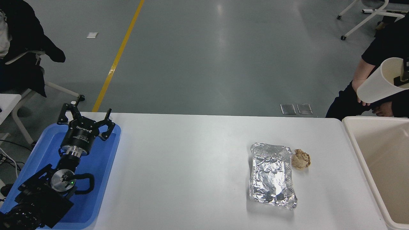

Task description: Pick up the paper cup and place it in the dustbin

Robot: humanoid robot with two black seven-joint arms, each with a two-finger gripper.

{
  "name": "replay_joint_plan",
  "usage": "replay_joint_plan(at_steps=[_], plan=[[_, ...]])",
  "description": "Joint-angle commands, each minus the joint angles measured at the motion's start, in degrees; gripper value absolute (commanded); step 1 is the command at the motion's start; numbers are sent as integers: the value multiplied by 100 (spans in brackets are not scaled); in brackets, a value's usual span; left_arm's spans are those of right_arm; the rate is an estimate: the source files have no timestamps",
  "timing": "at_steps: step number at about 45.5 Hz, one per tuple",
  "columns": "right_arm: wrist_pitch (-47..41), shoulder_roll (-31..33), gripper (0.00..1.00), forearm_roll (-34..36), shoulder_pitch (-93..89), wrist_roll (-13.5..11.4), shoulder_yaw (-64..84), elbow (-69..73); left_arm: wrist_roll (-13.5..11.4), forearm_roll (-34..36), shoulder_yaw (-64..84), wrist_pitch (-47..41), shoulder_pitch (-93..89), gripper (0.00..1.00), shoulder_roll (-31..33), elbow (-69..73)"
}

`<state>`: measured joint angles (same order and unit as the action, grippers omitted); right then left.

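The white paper cup (378, 83) with a cream inside hangs tilted in the air at the right edge, its mouth facing up and right. My right gripper (403, 76) is mostly cut off by the picture's edge; one dark finger shows inside the cup's mouth, and it is shut on the cup's wall. The cup is above the far end of the cream-beige dustbin (355, 142), which stands at the table's right end. My left gripper (85, 115) is open and parked over the blue tray at the lower left.
A foil tray (271, 175) lies right of the table's middle, with a crumpled brown paper ball (300, 159) beside it. The blue tray (105, 179) is at the left end. A person in dark clothes (380, 48) sits behind the cup.
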<state>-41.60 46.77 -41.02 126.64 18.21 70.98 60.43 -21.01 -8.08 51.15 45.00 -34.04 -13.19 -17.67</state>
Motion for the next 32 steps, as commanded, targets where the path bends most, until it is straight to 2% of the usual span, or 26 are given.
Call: replay_joint_plan(at_steps=[1, 13, 22, 32], plan=[[126, 17, 0, -29, -166, -11, -5, -92, 0, 0, 0, 0, -6, 100, 0, -9], [925, 17, 0, 156, -1756, -46, -145, -1717, 0, 0, 0, 0, 3, 100, 0, 0], [1198, -27, 0, 1131, -3434, -55, -374, -3352, 0, 0, 0, 0, 3, 100, 0, 0], [1514, -159, 0, 1878, -5244, -81, -883, -4873, 0, 0, 0, 0, 3, 100, 0, 0]])
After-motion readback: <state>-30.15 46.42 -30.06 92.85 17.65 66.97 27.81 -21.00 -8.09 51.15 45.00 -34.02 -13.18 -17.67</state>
